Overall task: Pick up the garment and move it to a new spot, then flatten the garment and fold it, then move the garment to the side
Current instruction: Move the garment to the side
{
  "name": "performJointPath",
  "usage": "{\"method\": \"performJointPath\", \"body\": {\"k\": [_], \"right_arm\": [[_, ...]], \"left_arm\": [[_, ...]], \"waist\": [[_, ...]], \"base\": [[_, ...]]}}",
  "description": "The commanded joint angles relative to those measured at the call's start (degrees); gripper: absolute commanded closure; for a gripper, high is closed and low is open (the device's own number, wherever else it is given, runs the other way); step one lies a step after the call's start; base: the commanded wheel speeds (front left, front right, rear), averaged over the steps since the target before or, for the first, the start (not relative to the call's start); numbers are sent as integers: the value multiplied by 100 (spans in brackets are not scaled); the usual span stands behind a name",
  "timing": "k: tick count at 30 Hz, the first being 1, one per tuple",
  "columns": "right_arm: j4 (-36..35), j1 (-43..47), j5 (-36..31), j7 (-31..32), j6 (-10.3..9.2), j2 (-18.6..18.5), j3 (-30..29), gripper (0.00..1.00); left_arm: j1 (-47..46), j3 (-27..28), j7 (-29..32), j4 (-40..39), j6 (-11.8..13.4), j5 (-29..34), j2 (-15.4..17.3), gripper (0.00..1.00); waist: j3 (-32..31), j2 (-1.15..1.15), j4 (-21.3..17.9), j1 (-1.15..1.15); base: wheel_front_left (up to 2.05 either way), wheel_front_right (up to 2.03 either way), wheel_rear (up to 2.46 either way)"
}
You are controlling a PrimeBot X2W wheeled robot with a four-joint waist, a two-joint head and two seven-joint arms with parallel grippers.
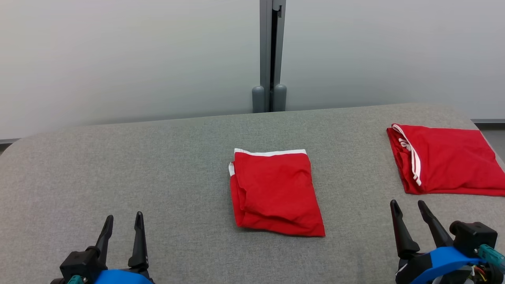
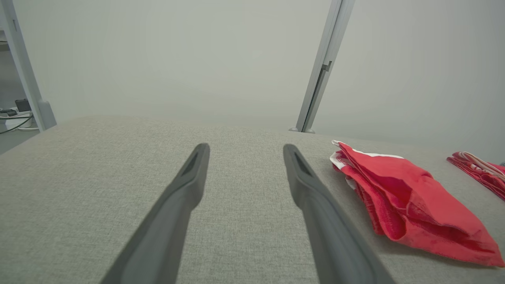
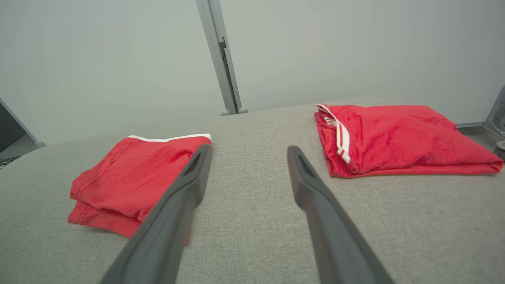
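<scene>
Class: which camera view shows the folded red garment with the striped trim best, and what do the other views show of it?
The right wrist view: the striped garment lies whole and close, trim plain. The head view crops its right edge; the left wrist view catches just a sliver.

Grey fabric worktop [image 1: 158,177]: one folded red garment [image 1: 276,193] at centre; second red garment [image 1: 449,161] folded near right edge.
</scene>
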Motion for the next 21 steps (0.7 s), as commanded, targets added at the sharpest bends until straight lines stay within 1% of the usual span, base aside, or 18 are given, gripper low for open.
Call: {"method": "performJointPath", "body": {"k": [1,14,17,21], "right_arm": [[28,37,-18,-46,2,-4,18,0],[72,-98,-39,-98,2,-3,107,0],[42,-213,-99,7,2,-3,194,0],[3,-619,-152,304,2,-6,342,0]], "left_arm": [[-44,-10,-12,9,8,8,20,0],[-106,-67,-12,-12,-2,21,-7,0],[-164,-85,-12,-20,-2,19,-18,0],[-205,-120,-12,-78,6,41,-32,0]], "waist": [[15,0,-4,0],[98,0,67,0],[148,0,109,0],[267,0,141,0]], "base": [[0,0,0],[0,0,0],[0,0,0],[0,0,0]]}}
